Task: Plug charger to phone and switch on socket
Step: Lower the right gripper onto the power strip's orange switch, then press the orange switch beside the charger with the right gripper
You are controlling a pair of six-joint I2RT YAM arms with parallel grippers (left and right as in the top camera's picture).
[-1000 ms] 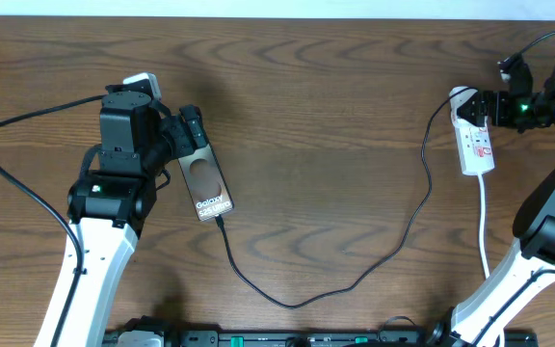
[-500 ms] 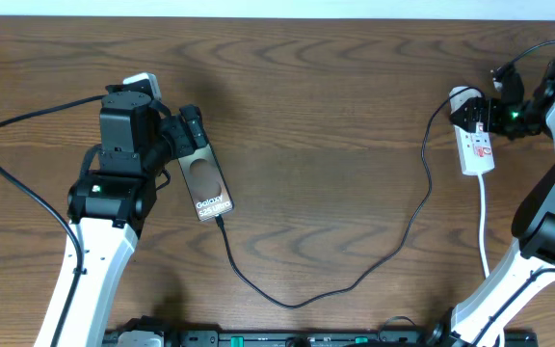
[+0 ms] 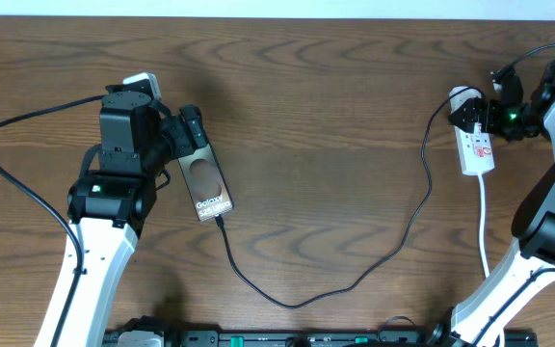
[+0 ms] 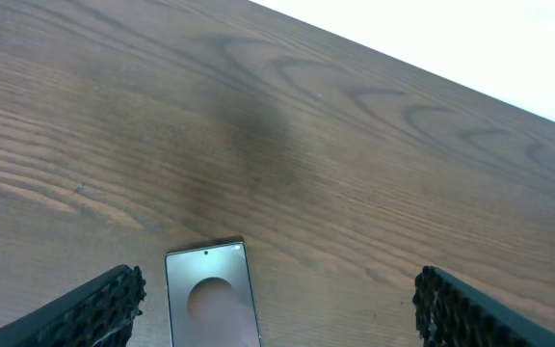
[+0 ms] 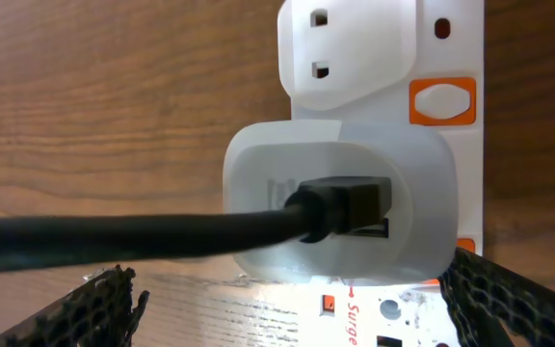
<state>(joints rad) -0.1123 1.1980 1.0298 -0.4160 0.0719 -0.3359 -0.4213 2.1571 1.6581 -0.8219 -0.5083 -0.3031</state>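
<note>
Right fingers (image 3: 471,112) shifted left over socket (image 3: 478,150), spread, left fingers (image 3: 193,129) spread above phone (image 3: 209,189)

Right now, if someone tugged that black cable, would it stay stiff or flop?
Probably floppy: the cable lies in a loose curve across the table. Likely light, being thin. A tug might drag the phone, whose bottom edge it meets.

table (image 3: 335,116): dark wood grain, matt | socket (image 5: 355,48): glossy white plastic | charger (image 5: 114,236): smooth black sheath
</note>
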